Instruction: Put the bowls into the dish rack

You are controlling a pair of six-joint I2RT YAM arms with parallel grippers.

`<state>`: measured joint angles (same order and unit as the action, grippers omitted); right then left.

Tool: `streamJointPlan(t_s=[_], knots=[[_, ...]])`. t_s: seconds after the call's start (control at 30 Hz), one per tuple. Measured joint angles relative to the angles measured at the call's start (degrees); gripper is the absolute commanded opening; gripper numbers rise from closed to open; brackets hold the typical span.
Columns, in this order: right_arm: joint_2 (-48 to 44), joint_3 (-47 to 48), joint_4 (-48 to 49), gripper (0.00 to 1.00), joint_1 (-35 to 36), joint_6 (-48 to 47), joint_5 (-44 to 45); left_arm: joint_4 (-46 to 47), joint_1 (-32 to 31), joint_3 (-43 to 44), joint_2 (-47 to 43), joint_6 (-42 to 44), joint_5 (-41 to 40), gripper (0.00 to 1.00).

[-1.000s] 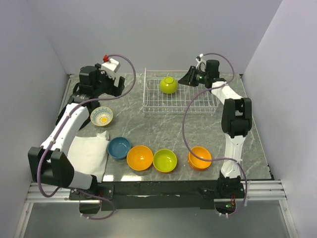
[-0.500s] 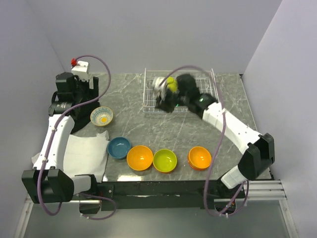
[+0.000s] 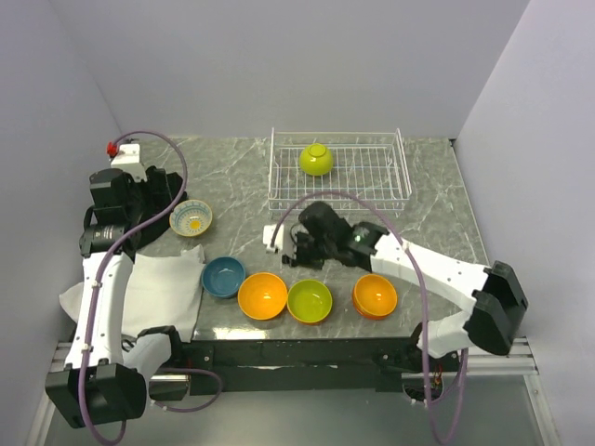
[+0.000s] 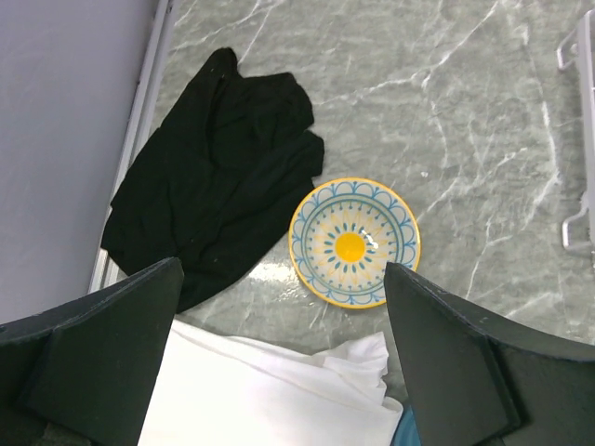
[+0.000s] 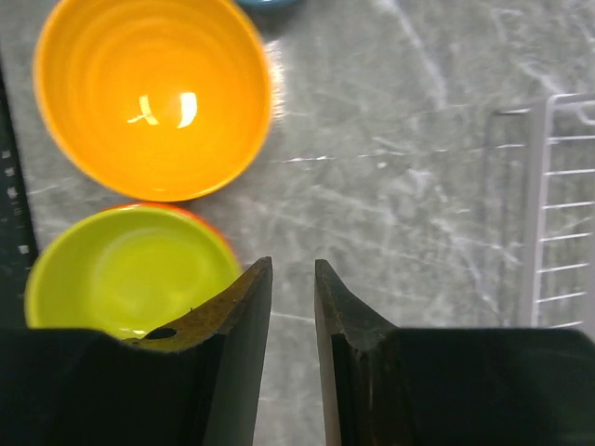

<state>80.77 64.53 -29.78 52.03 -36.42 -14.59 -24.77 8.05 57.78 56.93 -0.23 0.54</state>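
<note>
Far across the table [image 3: 437, 195], a wire dish rack [image 3: 372, 181] with one green bowl [image 3: 316, 159] inside. Left gripper [image 4: 284, 269] spread wide, empty, over the black cloth left of the patterned bowl [image 4: 353, 243]. Right gripper [image 5: 293, 265] nearly pinched, empty, just behind the front row: blue bowl [image 3: 223, 276], orange bowl [image 3: 262, 295], second green bowl [image 3: 310, 300], other orange bowl [image 3: 375, 295].

left white-and-black arm [image 3: 100, 288]: rises along frame's left edge, wrist at upper left | left black two-finger gripper [image 4: 281, 269]: tilted, nearer level than straight down, jaws spread wide, empty | right white-and-black arm [image 3: 429, 265]: elbow at lower right, forearm reaching left to centre | right black two-finger gripper [image 5: 290, 269]: facing down, jaws a narrow slit apart, empty
</note>
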Motion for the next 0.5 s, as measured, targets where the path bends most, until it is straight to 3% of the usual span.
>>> streamJointPlan(t_s=[0.23, 0.5], knots=[[-2.2, -3.6, 1.8, 0.33, 7.3, 2.5, 4.8, -0.7, 0.2, -0.3, -0.2, -0.7, -2.2, 0.97], [5.6, 5.2, 3.0, 0.33, 10.5, 1.3, 6.2, -1.2, 1.4, -0.1, -0.2, -1.2, -3.5, 0.97]])
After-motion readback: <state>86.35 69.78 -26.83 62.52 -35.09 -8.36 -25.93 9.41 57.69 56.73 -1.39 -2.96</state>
